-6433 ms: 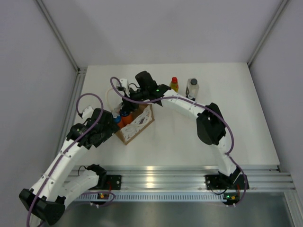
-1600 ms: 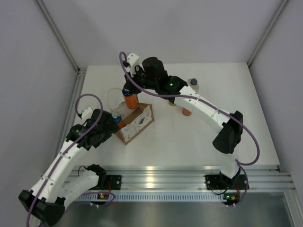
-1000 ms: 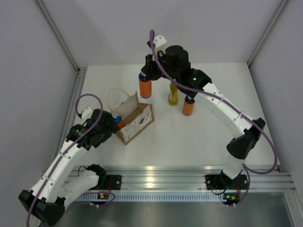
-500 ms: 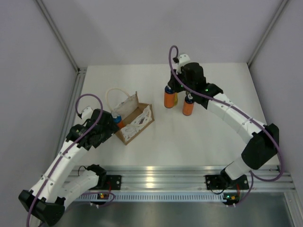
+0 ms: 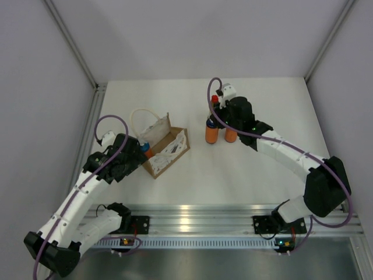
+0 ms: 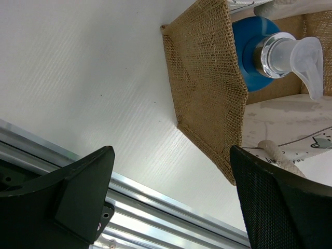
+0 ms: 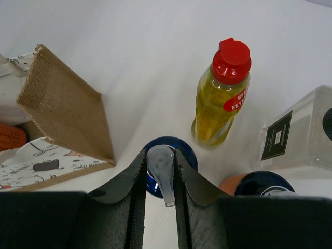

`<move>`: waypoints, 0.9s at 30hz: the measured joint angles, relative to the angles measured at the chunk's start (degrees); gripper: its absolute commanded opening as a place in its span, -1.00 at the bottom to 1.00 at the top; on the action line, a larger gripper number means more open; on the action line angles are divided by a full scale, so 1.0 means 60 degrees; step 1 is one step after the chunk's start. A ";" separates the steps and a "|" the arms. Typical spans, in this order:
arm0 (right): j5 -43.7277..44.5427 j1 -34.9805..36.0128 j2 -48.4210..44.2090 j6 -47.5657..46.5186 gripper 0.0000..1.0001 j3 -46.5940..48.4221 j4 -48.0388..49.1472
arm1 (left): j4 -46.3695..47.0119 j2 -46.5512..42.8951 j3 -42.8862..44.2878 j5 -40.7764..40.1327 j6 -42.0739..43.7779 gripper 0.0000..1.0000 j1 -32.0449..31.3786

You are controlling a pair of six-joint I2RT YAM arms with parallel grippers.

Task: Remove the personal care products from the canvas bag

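Lower left in the top view, the left gripper (image 6: 172, 150) hangs with its fingers wide apart just beside the canvas bag (image 5: 166, 149). The last orange bottle (image 6: 254, 52) is inside the bag. Farther back, the right gripper (image 7: 161, 155), clamped on the carried orange bottle (image 5: 212, 133), has brought it from the bag down beside the standing orange bottle (image 5: 231, 136), the yellow bottle (image 7: 220, 98) and the pale bottle (image 7: 298, 132). That looks like four out and one to go. The worktop (image 5: 233, 175) is white and the walls (image 5: 192, 35) are plain grey.

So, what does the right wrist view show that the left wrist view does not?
Only the right wrist view: the right gripper shut on an orange bottle's pump, the yellow bottle, the pale bottle and a second orange bottle. Only the left wrist view: the open left gripper, the metal rail, a blue pump top inside the canvas bag. Both: that bag and the table.
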 measured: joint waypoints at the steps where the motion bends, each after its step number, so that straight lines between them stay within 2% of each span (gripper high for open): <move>1: 0.0000 -0.0007 -0.0004 0.0000 -1.00 -0.0080 0.0142 | 0.0000 0.0000 0.0000 0.0000 0.0004 0.93 0.0000; 4: -0.0015 -0.0033 -0.0004 0.0004 -0.99 -0.0280 0.0459 | 0.0000 0.0000 0.0004 0.0000 0.0025 0.93 0.0000; 7: -0.0018 -0.0069 -0.0004 0.0004 -0.64 -0.0433 0.0619 | -0.0004 0.0000 0.0018 0.0000 0.0069 0.93 0.0000; 8: -0.0015 -0.0076 -0.0004 0.0004 -0.46 -0.0466 0.0659 | 0.0000 -0.0004 0.0033 0.0000 0.0095 0.93 0.0000; 13: -0.0011 -0.0106 -0.0007 0.0015 -0.07 -0.0572 0.1188 | -0.0004 -0.0029 0.0215 -0.0004 0.0266 0.93 0.0000; 17: -0.0011 -0.0113 -0.0087 -0.0007 -0.04 -0.0572 0.1443 | -0.0004 -0.0106 0.0426 -0.0036 0.0423 0.93 0.0000; 22: -0.0204 -0.0117 -0.0277 -0.0062 -0.15 -0.0455 0.1315 | -0.0015 -0.0193 0.0816 -0.0204 0.0532 0.93 0.0000; 27: -0.1151 0.0106 -0.0310 0.0018 -0.14 0.0634 0.0834 | -0.0025 -0.0357 0.1173 -0.0561 0.0528 0.93 0.0000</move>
